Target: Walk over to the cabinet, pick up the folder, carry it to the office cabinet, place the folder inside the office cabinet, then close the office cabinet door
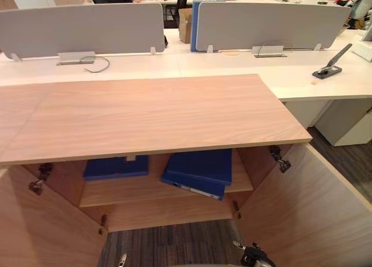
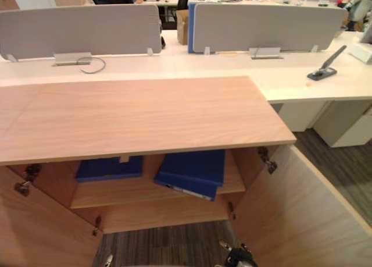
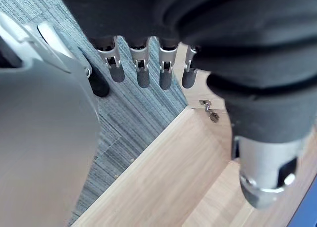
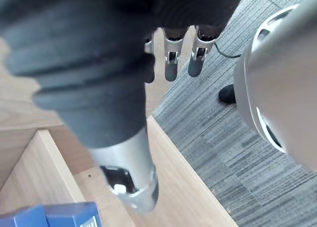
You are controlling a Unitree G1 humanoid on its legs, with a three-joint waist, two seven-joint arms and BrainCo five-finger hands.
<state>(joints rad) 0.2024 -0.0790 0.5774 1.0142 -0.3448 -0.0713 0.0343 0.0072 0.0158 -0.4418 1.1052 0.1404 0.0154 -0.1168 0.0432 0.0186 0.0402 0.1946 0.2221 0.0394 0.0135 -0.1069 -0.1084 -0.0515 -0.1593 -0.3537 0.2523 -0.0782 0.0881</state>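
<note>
Beneath cabinet top (image 1: 151,113), half-hidden folder (image 1: 200,167)

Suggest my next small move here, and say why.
Probably bring the right hand to the open right door and start swinging it shut. The blue folders already lie on the shelf inside, and both that hand and the left hand are open and empty.

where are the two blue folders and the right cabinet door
left folder (image 1: 116,167): left eye view, middle of its blue cover
right folder (image 1: 202,165): left eye view, middle of its top cover
right cabinet door (image 1: 308,214): left eye view, middle of its inner wooden face
</note>
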